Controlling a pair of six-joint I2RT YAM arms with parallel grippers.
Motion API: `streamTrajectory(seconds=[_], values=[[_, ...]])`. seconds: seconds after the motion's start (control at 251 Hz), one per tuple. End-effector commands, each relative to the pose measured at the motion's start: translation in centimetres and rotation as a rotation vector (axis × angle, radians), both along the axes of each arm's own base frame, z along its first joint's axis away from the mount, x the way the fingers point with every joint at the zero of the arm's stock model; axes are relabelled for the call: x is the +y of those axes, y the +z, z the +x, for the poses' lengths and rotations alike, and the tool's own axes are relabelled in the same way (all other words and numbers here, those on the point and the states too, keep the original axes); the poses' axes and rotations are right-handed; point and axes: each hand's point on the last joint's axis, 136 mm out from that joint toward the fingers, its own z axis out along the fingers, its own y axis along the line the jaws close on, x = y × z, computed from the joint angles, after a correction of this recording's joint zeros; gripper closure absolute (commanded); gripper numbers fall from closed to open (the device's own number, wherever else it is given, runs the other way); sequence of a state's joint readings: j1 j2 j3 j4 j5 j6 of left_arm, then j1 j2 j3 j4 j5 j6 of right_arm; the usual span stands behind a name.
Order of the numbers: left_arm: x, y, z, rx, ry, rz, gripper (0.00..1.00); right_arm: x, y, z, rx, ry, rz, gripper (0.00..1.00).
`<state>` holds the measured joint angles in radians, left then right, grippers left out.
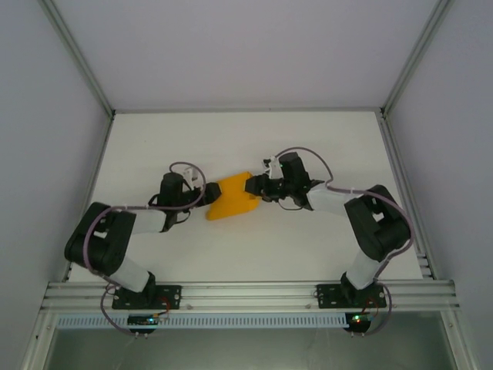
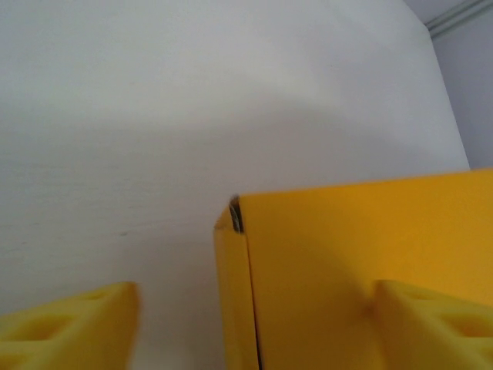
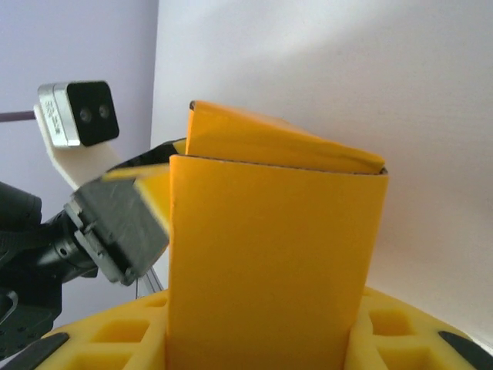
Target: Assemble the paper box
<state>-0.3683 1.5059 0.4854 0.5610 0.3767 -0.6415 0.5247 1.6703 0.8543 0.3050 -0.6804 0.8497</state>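
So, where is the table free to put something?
Free: the far table strip between paper box and back wall, and the near strip by the mounting rail. Crowded: the middle, where left pincer and right pincer flank it.

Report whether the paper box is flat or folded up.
Folded up. The paper box forms a hollow sleeve with creased corners, open at its far end; the left wrist view shows a folded corner too.
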Motion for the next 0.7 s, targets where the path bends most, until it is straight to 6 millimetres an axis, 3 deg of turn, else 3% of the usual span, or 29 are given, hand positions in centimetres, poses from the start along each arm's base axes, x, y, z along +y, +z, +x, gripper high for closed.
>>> streamTrajectory(seconds=[0.0,0.152,0.239,0.375,0.483,0.599,0.694], values=[[-0.2,4.4,0.6,-0.188,-0.049,0.142,0.00,-2.4,1.8,0.9,-0.016,-0.060,-0.039,0.63],[-0.7,10.1,-1.0,-0.473,-0.149,0.288,0.00,-5.0,4.3,1.3,0.021,-0.126,-0.098,0.60],[-1.0,12.2,-1.9,-0.645,-0.204,0.402,0.00,-7.4,5.3,1.5,0.069,-0.195,-0.164,0.60],[-2.7,13.7,-2.9,-0.825,-0.340,0.547,0.00,-11.3,6.4,1.3,0.198,-0.298,-0.210,0.58],[-4.8,14.7,-3.5,-0.916,-0.438,0.628,0.00,-12.4,8.0,1.4,0.252,-0.336,-0.138,0.59],[-6.7,15.2,-3.6,-0.973,-0.510,0.676,0.00,-14.2,8.2,1.4,0.345,-0.408,-0.127,0.59],[-8.7,15.1,-4.6,-1.036,-0.584,0.671,0.00,-14.4,8.5,1.2,0.406,-0.405,-0.095,0.59]])
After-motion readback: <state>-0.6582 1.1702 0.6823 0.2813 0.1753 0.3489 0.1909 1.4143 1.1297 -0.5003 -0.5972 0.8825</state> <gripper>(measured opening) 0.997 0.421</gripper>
